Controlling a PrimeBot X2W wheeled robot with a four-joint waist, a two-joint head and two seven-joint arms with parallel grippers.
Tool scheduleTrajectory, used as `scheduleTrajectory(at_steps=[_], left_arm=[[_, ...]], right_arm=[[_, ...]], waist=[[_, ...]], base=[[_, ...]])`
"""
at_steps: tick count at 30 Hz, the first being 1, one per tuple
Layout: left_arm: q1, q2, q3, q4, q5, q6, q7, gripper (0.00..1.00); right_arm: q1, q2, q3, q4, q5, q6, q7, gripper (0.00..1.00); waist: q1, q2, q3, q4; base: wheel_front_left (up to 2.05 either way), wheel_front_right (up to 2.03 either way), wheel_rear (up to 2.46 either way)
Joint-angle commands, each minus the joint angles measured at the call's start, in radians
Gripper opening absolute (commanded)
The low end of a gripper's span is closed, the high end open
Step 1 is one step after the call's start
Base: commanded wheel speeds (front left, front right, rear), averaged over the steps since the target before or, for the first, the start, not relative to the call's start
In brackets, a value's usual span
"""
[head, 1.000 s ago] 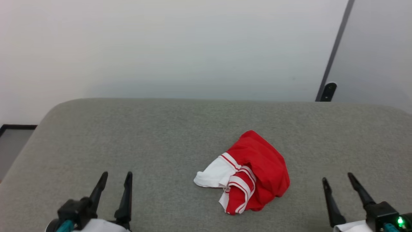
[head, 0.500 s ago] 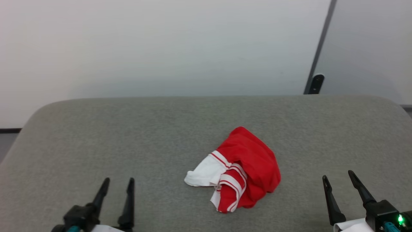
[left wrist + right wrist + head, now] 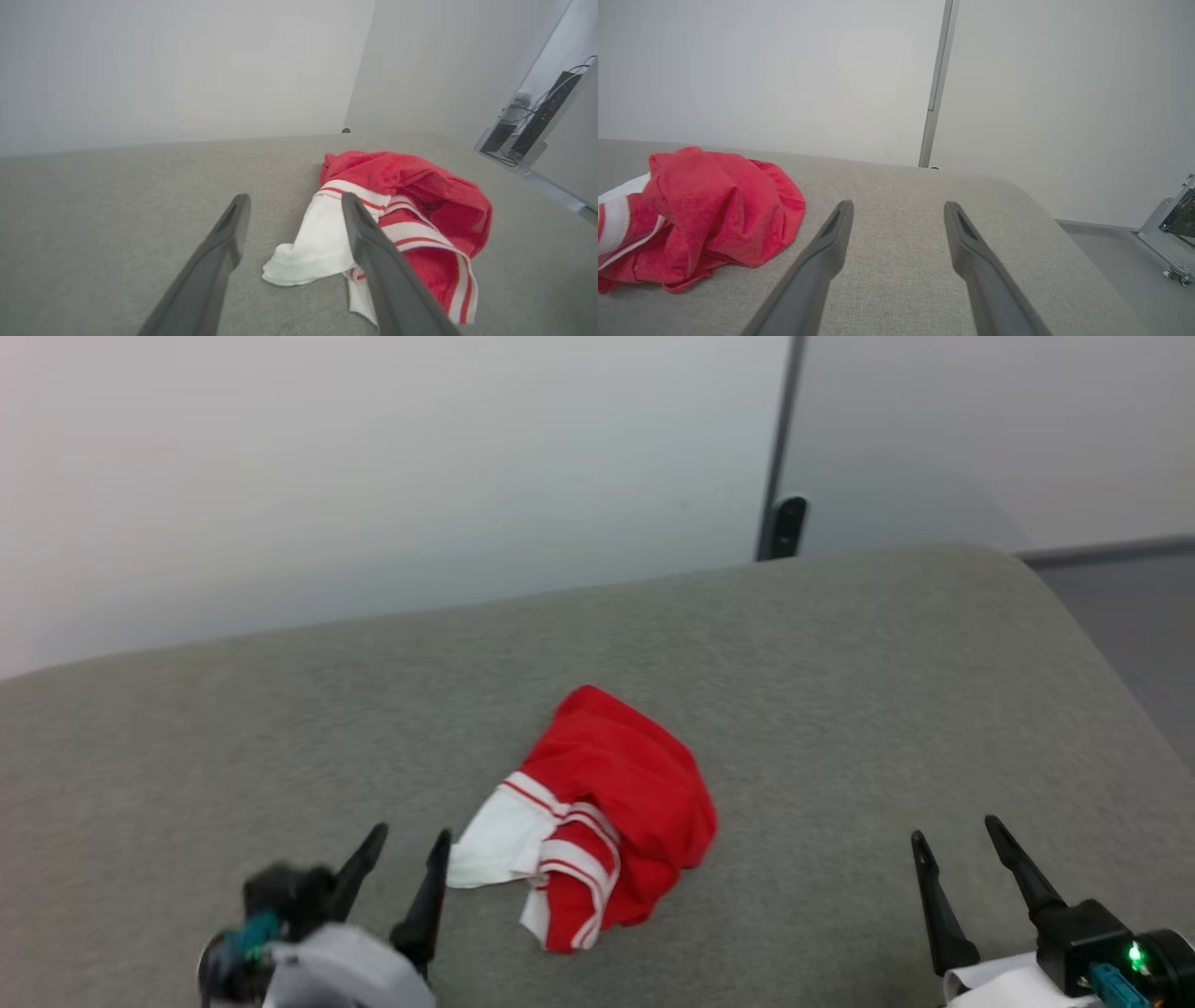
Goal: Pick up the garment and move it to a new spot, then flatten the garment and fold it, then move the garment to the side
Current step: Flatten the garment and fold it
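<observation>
Looking down, we see the garment (image 3: pixel 616 775) crumpled in a heap on the gray cushion (image 3: pixel 840 691). Our left gripper (image 3: pixel 411 833) is wide open, just beside its white part. Our right gripper (image 3: pixel 955 828) is wide open, well apart from it.

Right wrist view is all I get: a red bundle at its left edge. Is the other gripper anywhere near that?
Observer: Yes. In the head view the left gripper, open, has its fingertips right beside the garment; whether they touch it, I cannot tell.
Operator: Which part of it is closest?
Observer: A white sleeve, lying on the grey cushion on the side toward that gripper, as the left wrist view shows.
</observation>
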Motion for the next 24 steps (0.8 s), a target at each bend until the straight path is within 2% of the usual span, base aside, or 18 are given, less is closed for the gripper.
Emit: scheduleTrajectory(at_steps=[1, 9, 13, 19, 24], left_arm=[[-0.028, 0.015, -0.017, -0.002, -0.025, -0.002, 0.018, 1.00], [-0.213, 0.232, -0.174, -0.024, -0.365, -0.001, 0.417, 1.00], [-0.297, 0.308, -0.210, -0.025, -0.503, -0.001, 0.640, 1.00], [-0.389, 0.368, -0.255, 0.011, -0.583, 0.010, 0.882, 1.00], [-0.421, 0.372, -0.292, 0.039, -0.594, 0.041, 1.010, 1.00]], right_arm=[[-0.011, 0.004, 0.003, 0.002, 0.011, 0.000, -0.001, 1.00], [-0.039, 0.019, 0.035, 0.011, 0.013, 0.000, -0.001, 1.00], [-0.065, 0.030, 0.046, 0.004, 0.018, 0.000, -0.001, 1.00], [-0.091, 0.043, 0.059, 0.012, 0.031, 0.000, -0.001, 1.00], [-0.097, 0.049, 0.061, 0.017, 0.035, 0.000, -0.001, 1.00]], waist=[[0.0000, 0.0000, 0.033, -0.057], [0.0000, 0.0000, 0.069, -0.104], [0.0000, 0.0000, 0.107, -0.117], [0.0000, 0.0000, 0.146, -0.139], [0.0000, 0.0000, 0.158, -0.151]], base=[[0.00, 0.00, 0.00], [0.00, 0.00, 0.00], [0.00, 0.00, 0.00], [0.00, 0.00, 0.00], [0.00, 0.00, 0.00]])
